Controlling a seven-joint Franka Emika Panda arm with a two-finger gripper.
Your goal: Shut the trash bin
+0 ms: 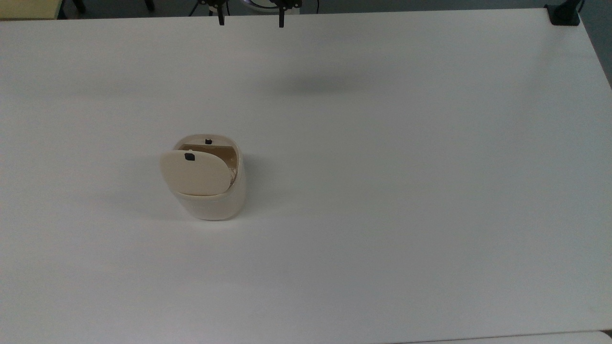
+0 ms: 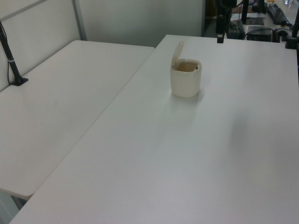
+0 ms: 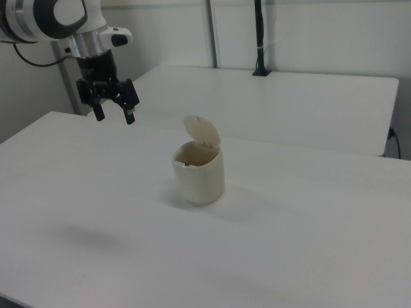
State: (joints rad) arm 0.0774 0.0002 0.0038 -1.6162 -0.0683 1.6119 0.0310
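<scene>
Big white desk (image 1: pixel 382 191), matte, soft even light w/ a faint blurry shadow near the far edge in the top view. A 2nd white desk (image 2: pixel 60 98) butts right up beside it, thin seam between them. A black clamp w/ a pole (image 3: pixel 259 38) stands on that 2nd desk's far edge in the right view, another black clamp (image 1: pixel 564 14) at the top view's upper right corner. Plain pale walls (image 3: pixel 321 32) w/ a grey vertical post (image 2: pixel 78 18). Dark cluttered gear in the left view's upper right.
</scene>
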